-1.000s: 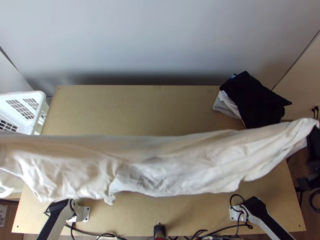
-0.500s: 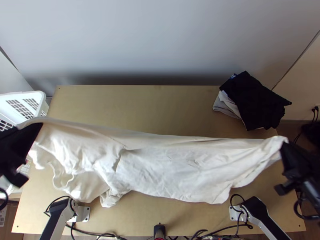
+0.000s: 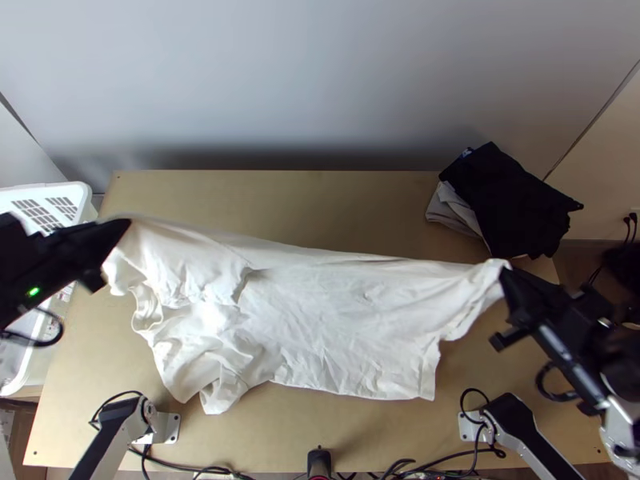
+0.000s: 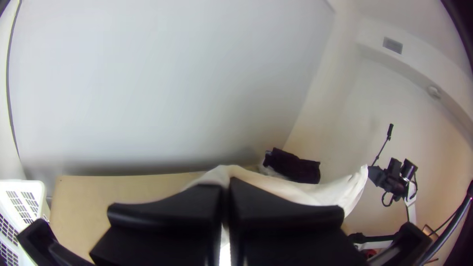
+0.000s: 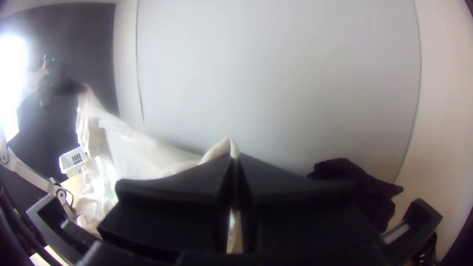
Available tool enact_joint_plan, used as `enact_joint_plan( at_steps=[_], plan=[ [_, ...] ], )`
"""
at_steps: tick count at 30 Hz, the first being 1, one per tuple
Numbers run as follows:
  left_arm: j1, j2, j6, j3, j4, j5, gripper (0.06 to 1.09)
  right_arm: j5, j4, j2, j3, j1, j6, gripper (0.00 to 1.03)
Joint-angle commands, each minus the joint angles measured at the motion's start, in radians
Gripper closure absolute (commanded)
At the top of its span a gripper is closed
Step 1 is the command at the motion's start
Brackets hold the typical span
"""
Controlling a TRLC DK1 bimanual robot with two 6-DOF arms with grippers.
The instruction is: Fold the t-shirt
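The left hand (image 3: 124, 226) and right hand (image 3: 506, 276) each have their fingers pressed together on an upper corner of the white shirt (image 3: 320, 312). It stretches between them over the tabletop (image 3: 280, 204), its left part bunched in loose folds.

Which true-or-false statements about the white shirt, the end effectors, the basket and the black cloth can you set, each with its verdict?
1. The left end effector and the right end effector are both shut on the white shirt. True.
2. The shirt is folded into a neat square. False: its upper edge stretches between the end effectors, and the cloth below hangs creased.
3. The white basket is by the left side of the table. True.
4. The black cloth is inside the basket. False: the black cloth lies at the table's far right corner.
5. A light grey cloth shows from under the black cloth. True.
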Motion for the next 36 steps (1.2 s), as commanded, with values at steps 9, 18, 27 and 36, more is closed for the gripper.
enact_joint_plan(
  at_steps=[9,18,27,36],
  plan=[
    [-0.218,0.225,0.013,-0.216,0.275,-0.194,1.05,-0.002,0.339,0.225,-0.222,-0.017,-0.003,1.00],
    [-0.279,0.422,0.016,-0.264,0.431,-0.247,1.05,-0.005,0.482,0.450,-0.242,-0.074,0.006,1.00],
    [-0.276,0.592,0.028,-0.257,0.531,-0.255,1.05,-0.062,0.627,0.673,-0.222,-0.167,-0.003,1.00],
    [-0.244,0.834,0.085,-0.139,0.542,-0.263,1.05,-0.108,0.721,0.907,-0.124,-0.232,-0.006,1.00]
  ],
)
